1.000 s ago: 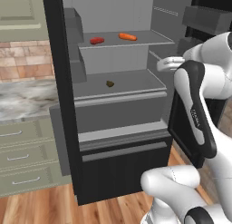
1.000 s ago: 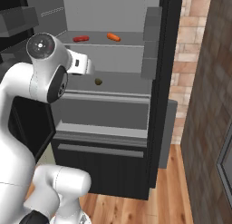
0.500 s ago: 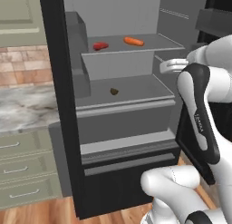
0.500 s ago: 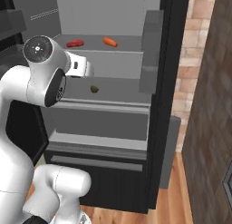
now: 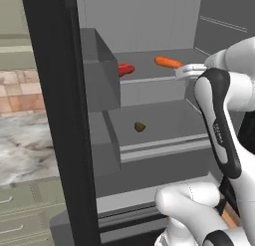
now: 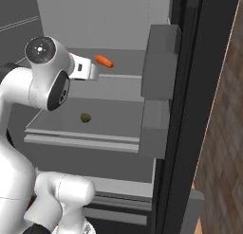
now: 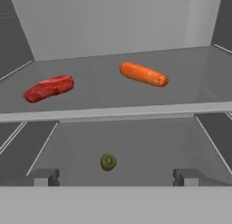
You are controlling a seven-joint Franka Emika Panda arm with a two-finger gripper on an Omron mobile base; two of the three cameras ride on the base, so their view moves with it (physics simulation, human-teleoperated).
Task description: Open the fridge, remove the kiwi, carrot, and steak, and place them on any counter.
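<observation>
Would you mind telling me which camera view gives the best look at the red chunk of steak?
The hand view: the red chunk of steak lies fully exposed on the upper shelf, left of the orange carrot. In the left base view a grey door bin hides part of it.

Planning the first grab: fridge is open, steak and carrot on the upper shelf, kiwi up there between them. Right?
Not quite. The kiwi lies alone on the shelf below, as the hand view shows. The fridge is open, and the steak and carrot do share the upper shelf.
</observation>
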